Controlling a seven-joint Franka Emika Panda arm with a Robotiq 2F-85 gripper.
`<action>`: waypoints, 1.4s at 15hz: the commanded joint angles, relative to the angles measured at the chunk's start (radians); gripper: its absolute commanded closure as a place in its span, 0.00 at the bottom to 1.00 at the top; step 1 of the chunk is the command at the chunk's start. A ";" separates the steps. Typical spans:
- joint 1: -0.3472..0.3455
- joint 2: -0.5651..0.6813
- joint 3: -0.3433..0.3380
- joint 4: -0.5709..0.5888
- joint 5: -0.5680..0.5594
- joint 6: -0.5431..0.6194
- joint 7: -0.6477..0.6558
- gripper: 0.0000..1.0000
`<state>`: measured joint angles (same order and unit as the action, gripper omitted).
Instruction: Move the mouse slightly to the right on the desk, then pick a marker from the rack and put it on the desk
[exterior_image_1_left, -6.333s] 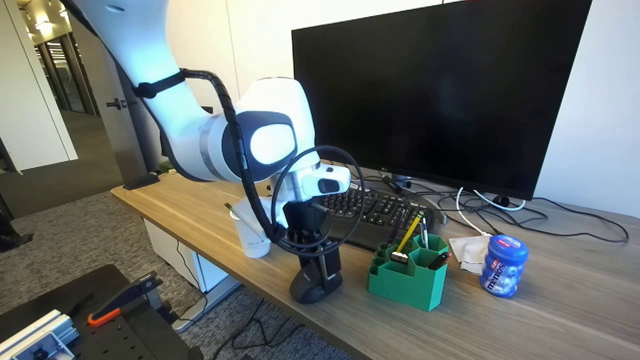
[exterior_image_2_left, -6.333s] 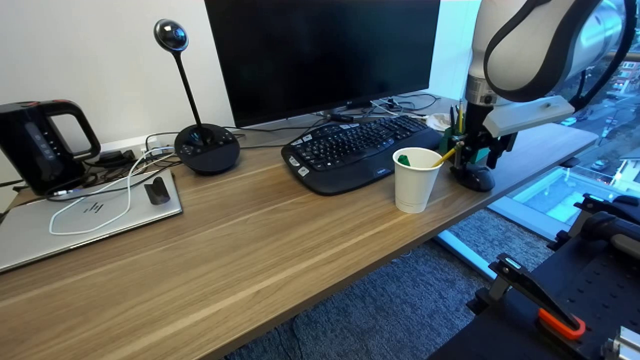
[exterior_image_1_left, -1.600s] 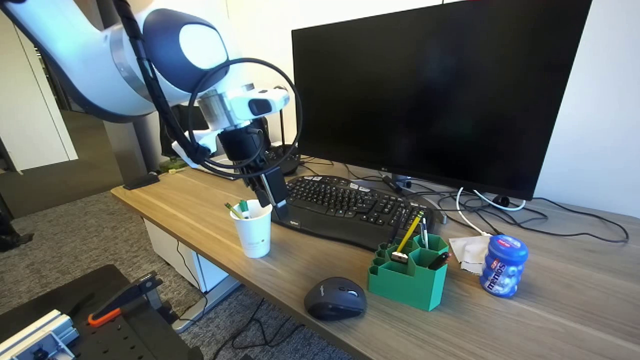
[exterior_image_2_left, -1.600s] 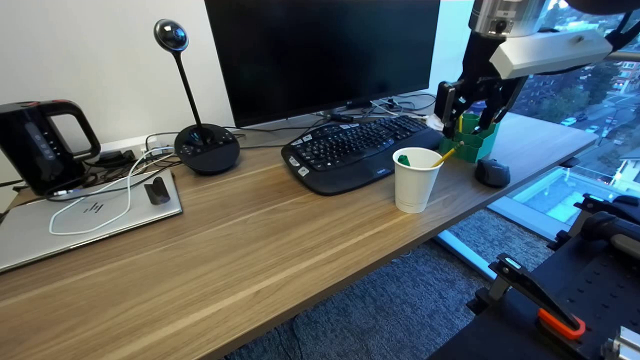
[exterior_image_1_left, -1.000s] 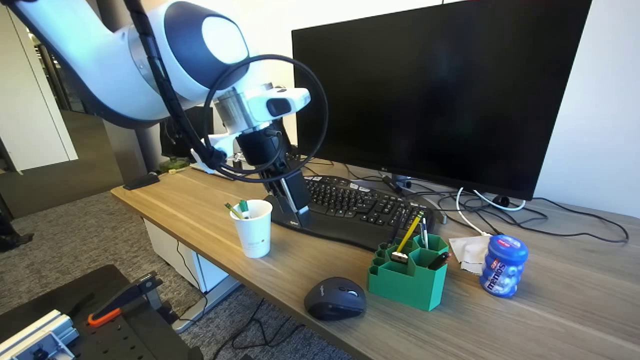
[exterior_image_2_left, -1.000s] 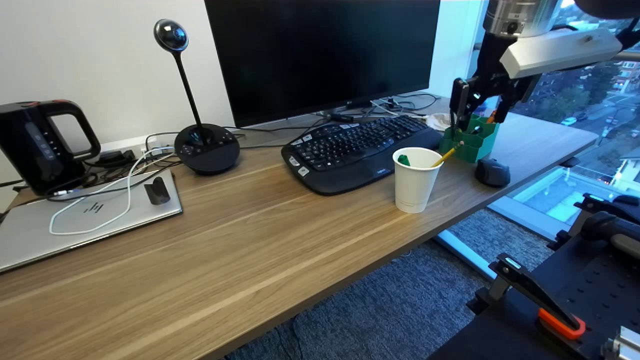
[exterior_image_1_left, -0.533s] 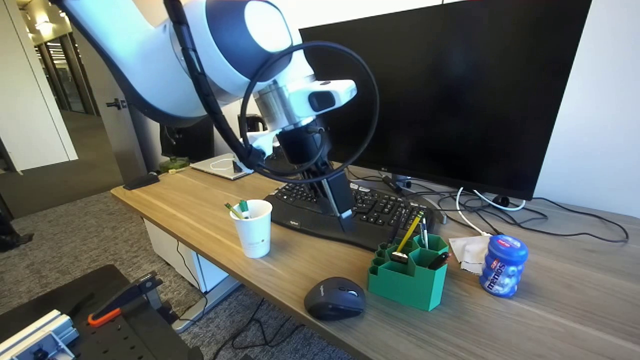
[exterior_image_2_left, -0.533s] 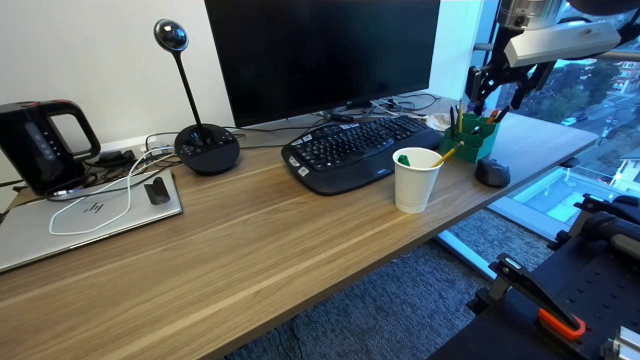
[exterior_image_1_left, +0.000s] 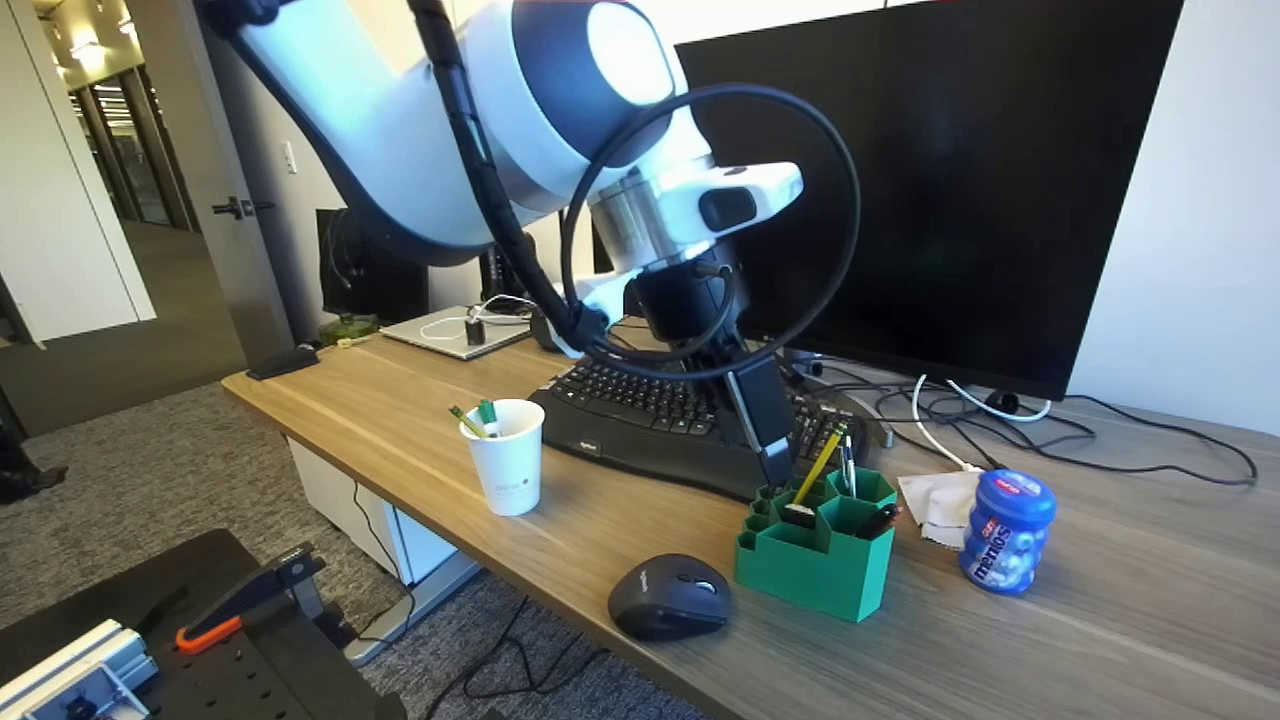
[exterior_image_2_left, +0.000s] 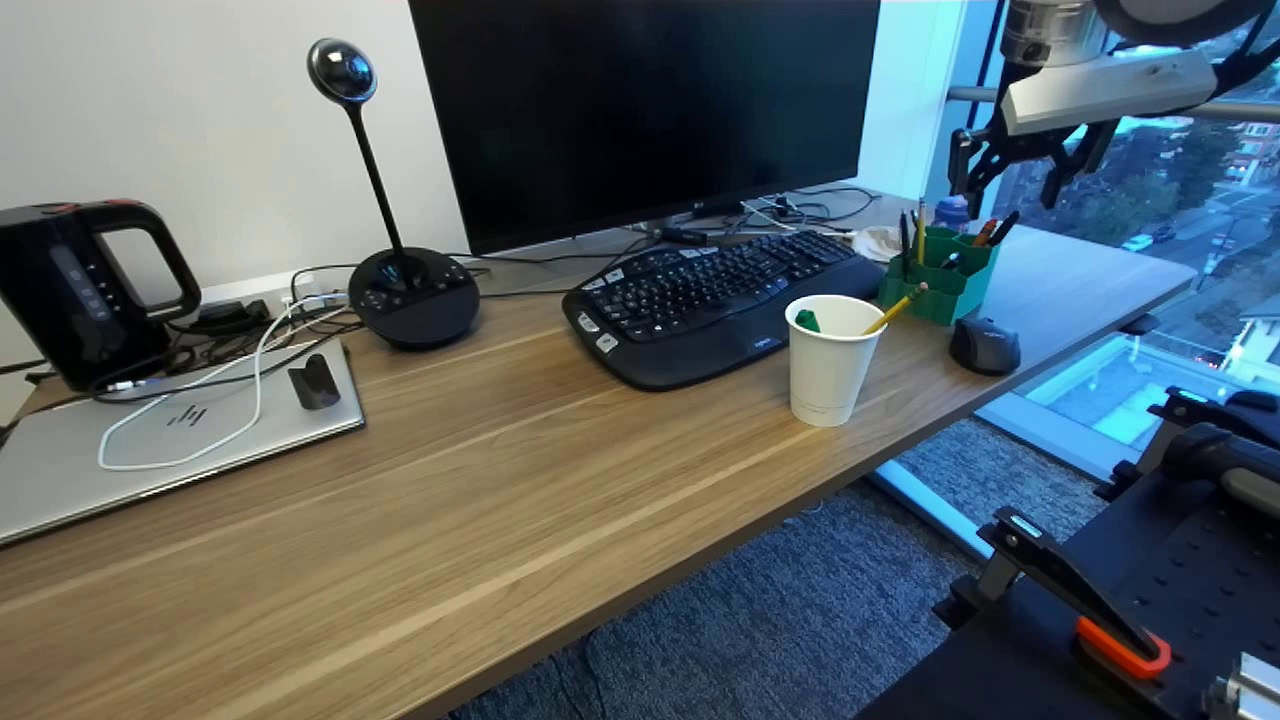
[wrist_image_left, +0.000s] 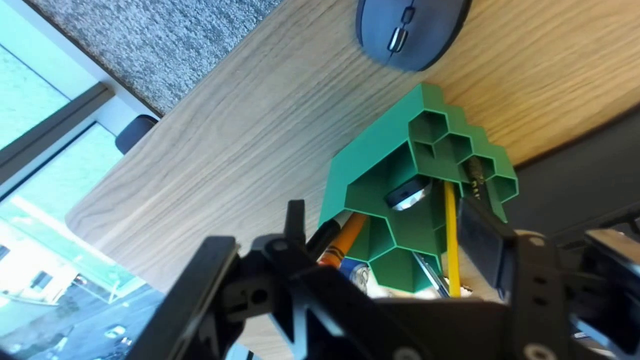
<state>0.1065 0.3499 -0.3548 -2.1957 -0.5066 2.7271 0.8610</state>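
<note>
- Shifted right since the earliest frame, the mouse (exterior_image_1_left: 670, 597) lies just beside the rack (exterior_image_1_left: 812, 573) on the worktop (exterior_image_2_left: 500, 480) — that step looks done.
- We see a black marker (wrist_image_left: 325, 235) leaning in the rack beside an orange pen (wrist_image_left: 346, 239), propped with its end up, which should make it easy to pinch.
- Our pincer (exterior_image_2_left: 1010, 200) has swung towards the rack, jaws well apart and holding nothing — presumably to pass either side of whichever marker we want.
</note>
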 joint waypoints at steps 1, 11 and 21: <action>-0.006 0.041 -0.018 0.066 0.015 -0.040 0.031 0.47; -0.065 0.030 0.023 0.067 0.091 -0.058 -0.084 0.47; -0.122 -0.027 0.085 0.055 0.320 -0.148 -0.356 0.47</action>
<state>0.0054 0.3510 -0.2741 -2.1468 -0.2200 2.6339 0.5510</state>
